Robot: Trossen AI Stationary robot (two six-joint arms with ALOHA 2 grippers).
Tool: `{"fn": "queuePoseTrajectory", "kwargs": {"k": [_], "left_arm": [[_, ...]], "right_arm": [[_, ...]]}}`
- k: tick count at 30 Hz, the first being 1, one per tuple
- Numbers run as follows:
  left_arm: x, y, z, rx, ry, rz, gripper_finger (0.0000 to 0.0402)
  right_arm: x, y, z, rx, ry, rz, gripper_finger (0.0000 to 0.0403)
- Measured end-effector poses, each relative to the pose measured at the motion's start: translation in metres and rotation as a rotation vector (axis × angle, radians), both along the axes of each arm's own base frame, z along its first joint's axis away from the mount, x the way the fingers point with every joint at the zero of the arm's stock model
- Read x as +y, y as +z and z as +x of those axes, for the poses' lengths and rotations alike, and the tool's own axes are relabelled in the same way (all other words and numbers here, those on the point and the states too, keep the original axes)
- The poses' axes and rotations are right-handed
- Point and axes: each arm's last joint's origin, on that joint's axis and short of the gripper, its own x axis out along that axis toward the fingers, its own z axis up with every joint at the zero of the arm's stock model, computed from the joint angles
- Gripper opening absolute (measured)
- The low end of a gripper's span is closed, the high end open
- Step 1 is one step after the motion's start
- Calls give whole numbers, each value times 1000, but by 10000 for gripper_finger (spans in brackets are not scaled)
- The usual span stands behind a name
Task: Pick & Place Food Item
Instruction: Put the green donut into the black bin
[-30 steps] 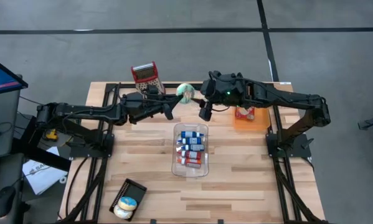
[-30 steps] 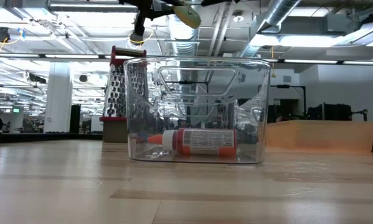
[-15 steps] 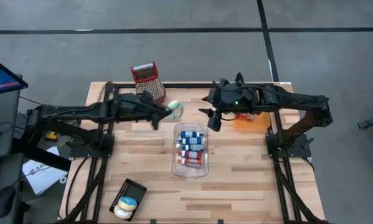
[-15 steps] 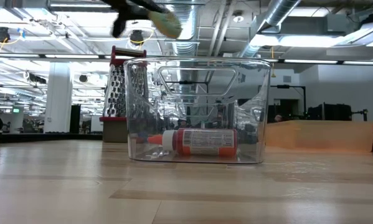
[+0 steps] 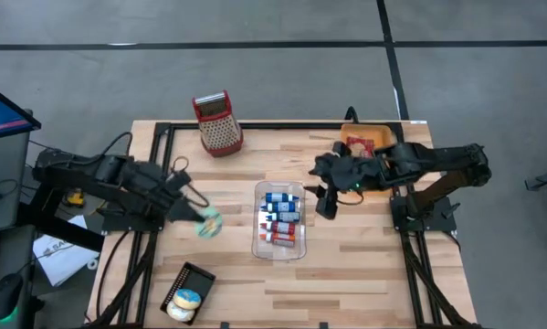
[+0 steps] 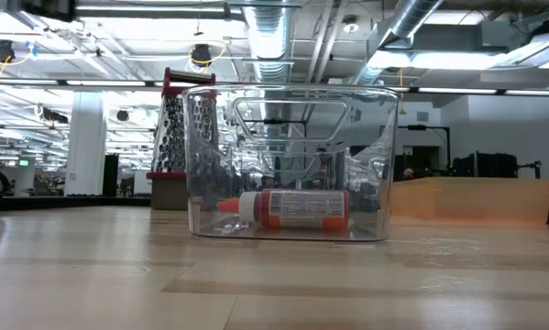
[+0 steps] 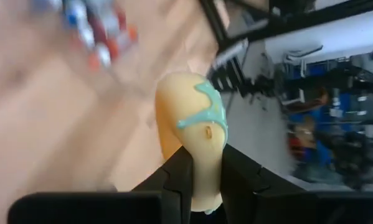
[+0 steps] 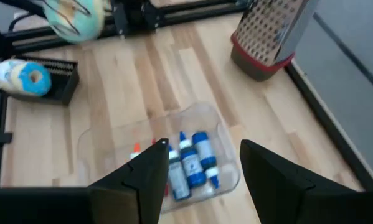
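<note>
Left gripper (image 7: pixel 195 168) fingers (image 7: pixel 177 180) clamped narrow on the edge of a yellow donut with teal icing (image 7: pixel 192 124), held on edge, most of it sticking out past the tips. In the high view the donut (image 5: pixel 208 225) hangs over the table (image 5: pixel 364 274) left of the clear bin (image 5: pixel 279 219), between the bin and the left arm's base, apparently in the air; height off the table is hard to judge from above. Down at the near left corner sits a black tray (image 5: pixel 186 291) with two more donuts (image 5: pixel 185 300) in it, probably the drop spot.

Right gripper (image 8: pixel 195 162) fingers about half open, nothing between them, hovering just right of the bin, pointing across it. Bin holds small bottles with blue and red caps (image 5: pixel 279 216). Red box grater (image 5: pixel 217 121) stands at the far edge, well clear. Orange tray (image 5: pixel 366 146) under the right arm, far right.

To do this step well: bring the donut over the free part of the black tray, keep the wrist level so the narrow grip doesn't let it swing, lower until it nearly touches, then open. Watch the two donuts already there; come in from the empty end. Squeezing harder risks crushing the icing. Right arm should stay put.
</note>
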Motion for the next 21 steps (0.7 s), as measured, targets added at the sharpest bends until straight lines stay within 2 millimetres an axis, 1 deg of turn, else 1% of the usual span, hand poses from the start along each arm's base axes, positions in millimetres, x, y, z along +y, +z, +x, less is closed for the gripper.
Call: {"fn": "queuePoseTrajectory", "kwargs": {"k": [4, 10, 13, 16, 17, 19, 21], "left_arm": [[-19, 1, -11, 81, 10, -183, 58], [-53, -5, -20, 205, 104, -344, 58], [-73, -13, -25, 281, 178, -394, 58], [-95, -22, -31, 300, 269, -418, 58], [-103, -25, -32, 296, 275, -406, 58], [-116, -29, -27, 294, 268, -406, 58], [-127, -36, -17, 272, 301, -392, 58]], "right_arm": [[14, -3, -7, 28, -20, 30, 191], [36, -6, -18, 25, -65, 44, 191], [44, -7, -24, 23, -100, 31, 191], [49, -9, -30, 27, -138, 17, 191], [51, -9, -32, 27, -145, 14, 191], [54, -10, -35, 20, -154, 1, 191], [57, -10, -37, 12, -157, -12, 191]]}}
